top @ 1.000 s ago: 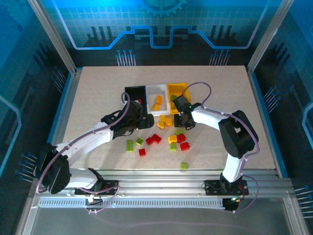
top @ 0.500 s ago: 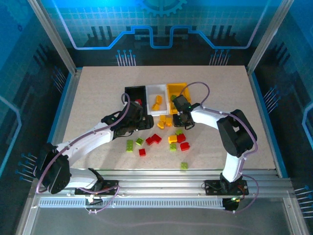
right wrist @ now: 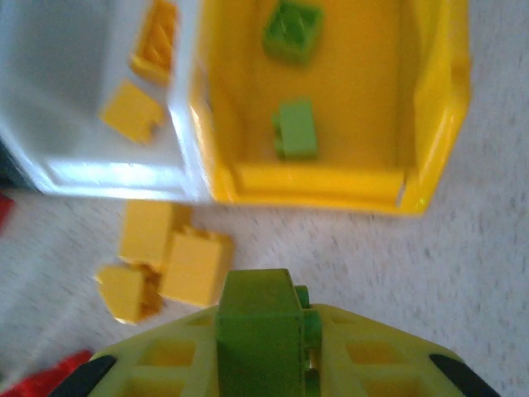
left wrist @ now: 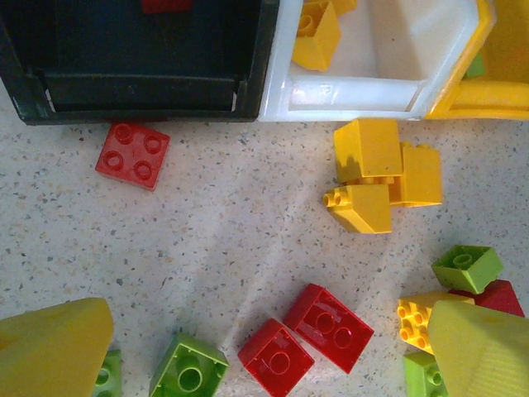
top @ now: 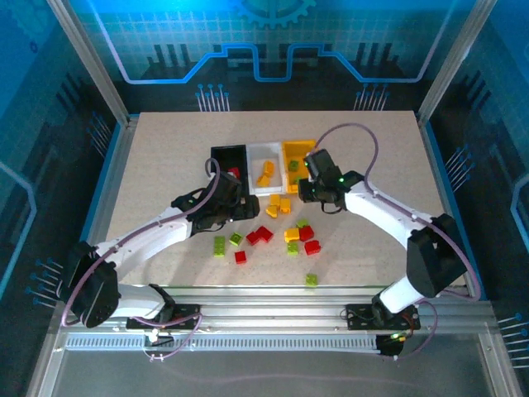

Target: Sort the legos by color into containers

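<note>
One green brick (right wrist: 258,318) is being pinched by the right gripper (right wrist: 263,356); the left gripper (left wrist: 264,351) is hanging spread wide.

Three open-top plastic bins are standing: one black (top: 229,149), one white (top: 263,155), one yellow (top: 299,146). Small plastic bricks are lying loose: six red (top: 264,233), four yellow-orange (top: 285,205), five lime green (top: 311,280). Two more green are sitting in the yellow bin, two yellow-orange in the white, seemingly one red in the black, and one green brick (right wrist: 256,316) in the right gripper (right wrist: 261,357).
</note>
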`<action>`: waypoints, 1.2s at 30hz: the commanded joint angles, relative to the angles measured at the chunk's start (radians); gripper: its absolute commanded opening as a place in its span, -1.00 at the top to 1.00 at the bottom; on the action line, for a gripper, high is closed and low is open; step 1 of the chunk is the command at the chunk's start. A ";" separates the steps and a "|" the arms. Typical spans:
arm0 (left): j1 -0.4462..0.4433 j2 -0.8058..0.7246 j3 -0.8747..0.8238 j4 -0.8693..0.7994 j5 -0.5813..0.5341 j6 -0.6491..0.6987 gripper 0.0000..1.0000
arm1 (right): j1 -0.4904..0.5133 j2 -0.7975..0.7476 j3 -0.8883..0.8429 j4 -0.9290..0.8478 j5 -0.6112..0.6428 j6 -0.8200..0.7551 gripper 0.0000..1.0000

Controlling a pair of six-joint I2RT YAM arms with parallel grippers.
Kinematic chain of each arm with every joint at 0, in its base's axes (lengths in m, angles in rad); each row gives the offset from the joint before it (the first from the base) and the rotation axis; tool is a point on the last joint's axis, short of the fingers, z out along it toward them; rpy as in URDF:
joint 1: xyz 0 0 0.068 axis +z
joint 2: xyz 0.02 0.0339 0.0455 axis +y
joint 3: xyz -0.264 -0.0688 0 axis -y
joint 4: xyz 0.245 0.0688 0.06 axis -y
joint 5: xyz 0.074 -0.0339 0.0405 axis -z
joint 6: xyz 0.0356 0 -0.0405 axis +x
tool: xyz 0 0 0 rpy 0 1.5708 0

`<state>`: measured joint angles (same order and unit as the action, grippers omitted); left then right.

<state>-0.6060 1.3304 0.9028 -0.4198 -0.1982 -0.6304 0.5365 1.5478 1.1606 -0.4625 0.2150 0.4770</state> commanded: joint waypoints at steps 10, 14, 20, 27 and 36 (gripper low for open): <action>0.005 -0.074 -0.062 -0.048 -0.025 -0.029 -0.98 | -0.090 0.433 0.463 -0.133 0.039 0.032 0.47; 0.006 -0.086 -0.067 -0.070 -0.033 -0.030 -0.98 | -0.104 0.514 0.533 -0.169 0.035 0.058 0.42; 0.007 -0.098 -0.067 -0.070 -0.030 -0.015 -0.98 | -0.100 0.494 0.525 -0.156 0.021 0.052 0.12; 0.008 -0.092 -0.053 -0.069 -0.021 -0.002 -0.98 | -0.128 0.372 0.433 -0.149 0.058 0.048 -0.24; 0.008 -0.083 -0.050 -0.065 -0.004 -0.003 -0.98 | -0.261 0.479 0.512 -0.213 -0.047 0.001 -0.33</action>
<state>-0.6048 1.2549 0.8497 -0.4667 -0.2123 -0.6487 0.2958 1.9720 1.6253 -0.6331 0.2192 0.5068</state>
